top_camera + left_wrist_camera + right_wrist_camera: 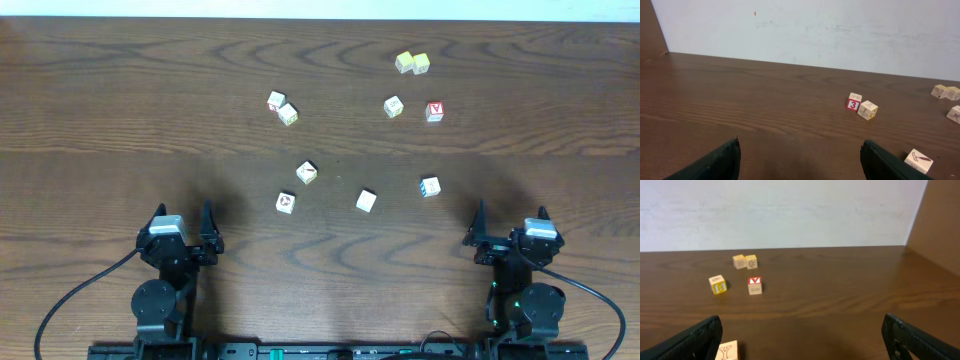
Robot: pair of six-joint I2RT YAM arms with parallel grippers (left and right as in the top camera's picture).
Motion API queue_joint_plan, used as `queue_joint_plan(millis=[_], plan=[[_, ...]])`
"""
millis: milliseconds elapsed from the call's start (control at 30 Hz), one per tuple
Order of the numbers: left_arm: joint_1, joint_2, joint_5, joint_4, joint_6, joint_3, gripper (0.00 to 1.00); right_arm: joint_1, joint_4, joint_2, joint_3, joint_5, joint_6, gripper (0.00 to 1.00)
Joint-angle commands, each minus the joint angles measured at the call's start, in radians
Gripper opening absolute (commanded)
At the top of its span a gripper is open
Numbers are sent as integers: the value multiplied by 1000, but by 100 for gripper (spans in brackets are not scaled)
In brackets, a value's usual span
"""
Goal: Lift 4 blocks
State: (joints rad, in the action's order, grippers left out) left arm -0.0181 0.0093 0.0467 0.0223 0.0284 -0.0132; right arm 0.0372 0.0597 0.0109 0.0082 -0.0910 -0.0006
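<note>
Several small pale blocks lie apart on the table's middle: one with a dark print (307, 172), one with a red print (286, 203), a plain-looking one (366, 200) and one with a blue print (430, 186). My left gripper (183, 212) rests open at the front left, nothing between its fingers (727, 160). The dark-print block (918, 161) lies just beyond its right finger. Open as well, my right gripper (510, 212) sits at the front right. A block printed Y (727, 351) lies beside its left finger (700, 340). Neither gripper touches a block.
Farther back stand a cube with a red 3 (853, 101) touching a pale cube (868, 110), a red-faced cube (434, 111), a blue-and-yellow printed cube (716, 284) and two yellow-tinted cubes (412, 63) side by side. A pale wall rises behind the table.
</note>
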Motion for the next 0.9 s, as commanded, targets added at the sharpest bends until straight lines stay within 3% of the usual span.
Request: queue_joint_plan(millis=[0, 67, 167, 233, 300, 367, 533, 767, 867], plan=[[-3, -5, -6, 48, -6, 9, 77, 3, -68, -5, -3, -7, -17, 99], [-3, -5, -6, 48, -6, 9, 77, 1, -115, -5, -3, 149, 105, 99], [-3, -5, -6, 48, -5, 9, 77, 1, -228, -5, -3, 249, 136, 99], [-3, -5, -6, 48, -6, 9, 77, 1, -497, -5, -2, 383, 153, 99], [-3, -5, -6, 48, -6, 9, 77, 1, -561, -2, 15, 385, 153, 99], [-3, -5, -6, 48, -6, 9, 77, 2, -521, 19, 68, 385, 147, 99], [-3, -5, -6, 48, -6, 9, 77, 2, -79, 230, 363, 411, 91, 99], [-3, -5, -6, 47, -6, 9, 77, 0, 602, 732, 923, 521, 26, 99], [-3, -5, -5, 47, -6, 9, 77, 0, 747, 896, 1067, 658, 87, 99]])
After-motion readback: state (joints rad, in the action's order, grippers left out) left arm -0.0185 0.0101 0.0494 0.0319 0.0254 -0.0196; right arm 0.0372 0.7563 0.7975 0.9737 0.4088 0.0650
